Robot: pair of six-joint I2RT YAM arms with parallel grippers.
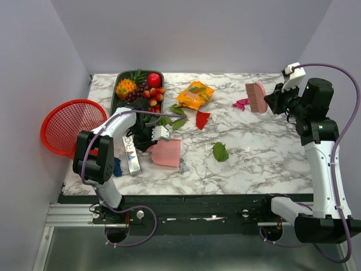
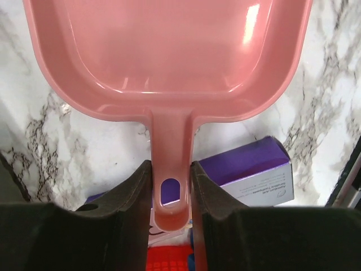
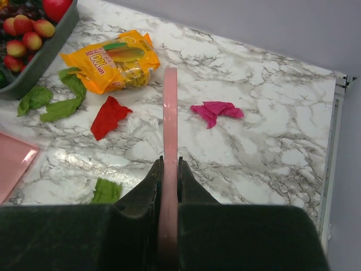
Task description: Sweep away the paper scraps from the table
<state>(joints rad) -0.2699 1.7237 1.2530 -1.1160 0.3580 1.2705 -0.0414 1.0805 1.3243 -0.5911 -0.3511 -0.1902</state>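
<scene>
Across the table, the widest bare marble lies btwn the two grippers and runs down to the front edge on the right side. Walls close in left, back and right.

The L arm is folded at the near-left corner, forearm reaching in toward centre. The R arm stands tall from its base, wrist bent over the far-right corner and pointing left, w/ the table's right edge close behind it.

A red basket hangs off the left edge, behind the L arm. A fruit tray sits beyond the left gripper. That gripper is clamped on the handle of the pink dustpan, pan out in front, a purple box beside it.

The right gripper pinches the pink brush; the bristles are well clear of the table.

Paper scraps:
- The magenta scrap is just beside the brush, not touching.
- The red scrap and snack bag are farther ahead of the right gripper.
- The green scrap lies btwn the grippers.
- The blue scrap is back by the L elbow.
</scene>
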